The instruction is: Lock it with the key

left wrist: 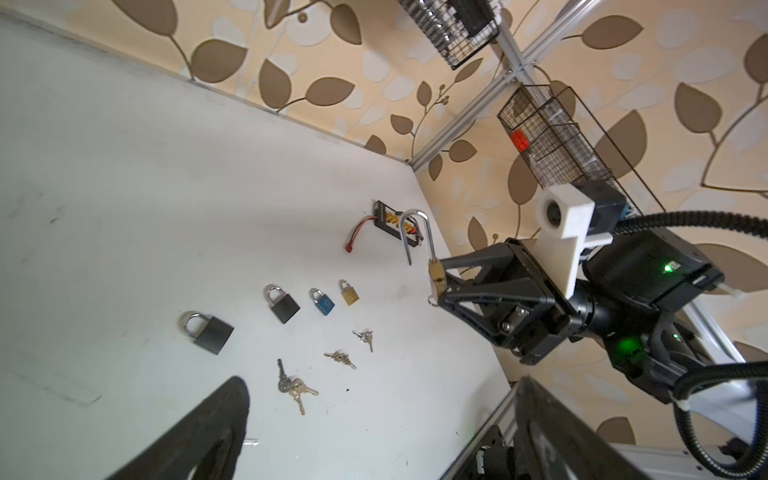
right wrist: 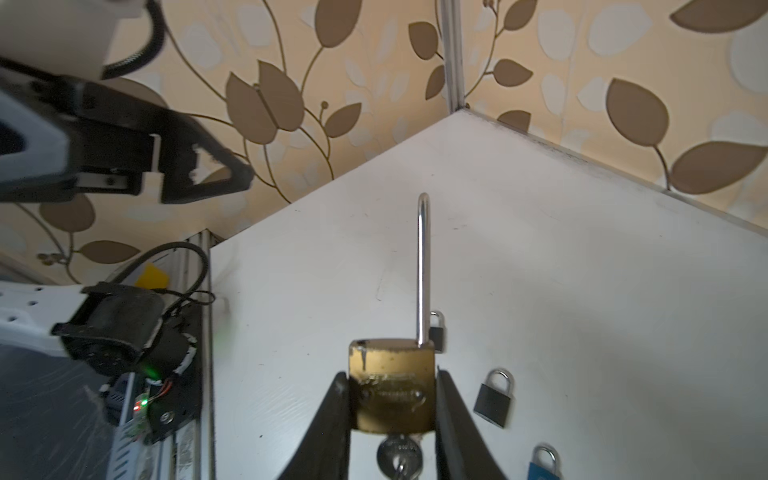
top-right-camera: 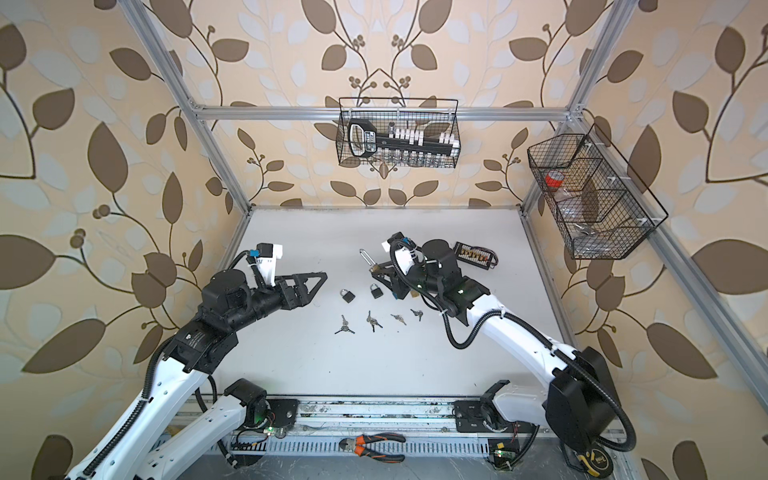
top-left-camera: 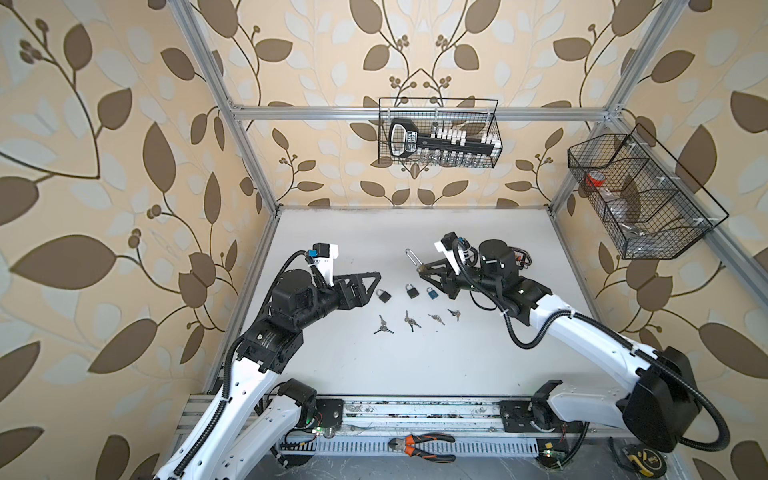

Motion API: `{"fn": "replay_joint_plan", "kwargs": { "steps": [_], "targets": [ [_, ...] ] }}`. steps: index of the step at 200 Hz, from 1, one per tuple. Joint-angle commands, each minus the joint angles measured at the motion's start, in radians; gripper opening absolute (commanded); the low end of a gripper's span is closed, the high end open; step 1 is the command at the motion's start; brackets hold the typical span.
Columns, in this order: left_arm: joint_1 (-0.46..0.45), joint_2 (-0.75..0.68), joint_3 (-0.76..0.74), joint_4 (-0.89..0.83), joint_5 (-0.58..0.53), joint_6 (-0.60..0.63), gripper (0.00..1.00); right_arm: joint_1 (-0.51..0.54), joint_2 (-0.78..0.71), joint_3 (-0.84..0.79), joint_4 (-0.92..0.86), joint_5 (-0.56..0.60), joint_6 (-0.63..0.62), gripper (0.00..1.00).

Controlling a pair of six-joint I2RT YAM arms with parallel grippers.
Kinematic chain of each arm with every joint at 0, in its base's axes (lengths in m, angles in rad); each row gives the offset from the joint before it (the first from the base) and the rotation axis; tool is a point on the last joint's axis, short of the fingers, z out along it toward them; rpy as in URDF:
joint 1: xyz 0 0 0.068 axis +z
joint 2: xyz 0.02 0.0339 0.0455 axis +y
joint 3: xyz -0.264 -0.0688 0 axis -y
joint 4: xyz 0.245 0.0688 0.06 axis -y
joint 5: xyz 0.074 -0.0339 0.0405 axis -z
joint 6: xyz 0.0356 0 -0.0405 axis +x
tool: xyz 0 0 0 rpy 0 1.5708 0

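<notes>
Brass padlock point(right wrist: 390, 399) clamped in right gripper point(right wrist: 391, 374) above open table point(top-left-camera: 478, 353); left gripper point(top-left-camera: 376, 277) gapes wide.

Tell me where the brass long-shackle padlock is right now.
In a top view the brass padlock sits clamped in the right gripper near mid-table, just beyond the blue padlock and the black padlock beside it.

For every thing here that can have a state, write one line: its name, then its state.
brass padlock, shackle open, key in keyhole
right gripper, shut on brass padlock
left gripper, open, empty
black padlocks, both shackles closed
blue padlock, shackle closed
small gold padlock, shackle closed
key bunches, loose on table
</notes>
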Motion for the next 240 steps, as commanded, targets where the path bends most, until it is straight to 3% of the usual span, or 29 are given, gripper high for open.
{"fn": "replay_joint_plan", "kwargs": {
  "steps": [1,37,63,107,149,206,232,240],
  "targets": [
    [0.007,0.054,0.052,0.170,0.150,-0.013,0.99,0.036,-0.046,-0.019,-0.017,-0.109,0.010,0.00],
    [-0.006,0.130,0.069,0.280,0.268,-0.048,0.96,0.075,-0.089,-0.024,-0.034,-0.249,0.006,0.00],
    [-0.038,0.174,0.058,0.327,0.343,-0.056,0.86,0.079,-0.110,-0.027,-0.001,-0.293,0.023,0.00],
    [-0.088,0.184,0.047,0.341,0.350,-0.048,0.65,0.079,-0.093,-0.016,0.036,-0.319,0.058,0.00],
    [-0.101,0.176,0.046,0.324,0.333,-0.035,0.35,0.079,-0.094,-0.025,0.062,-0.275,0.083,0.00],
    [-0.101,0.167,0.042,0.301,0.298,-0.029,0.13,0.079,-0.122,-0.041,0.077,-0.226,0.095,0.00],
    [-0.101,0.170,0.057,0.287,0.287,-0.032,0.00,0.109,-0.124,-0.025,0.047,-0.195,0.045,0.00],
    [-0.101,0.170,0.062,0.285,0.283,-0.035,0.00,0.131,-0.131,-0.019,0.034,-0.168,0.020,0.13]
  ]
}}
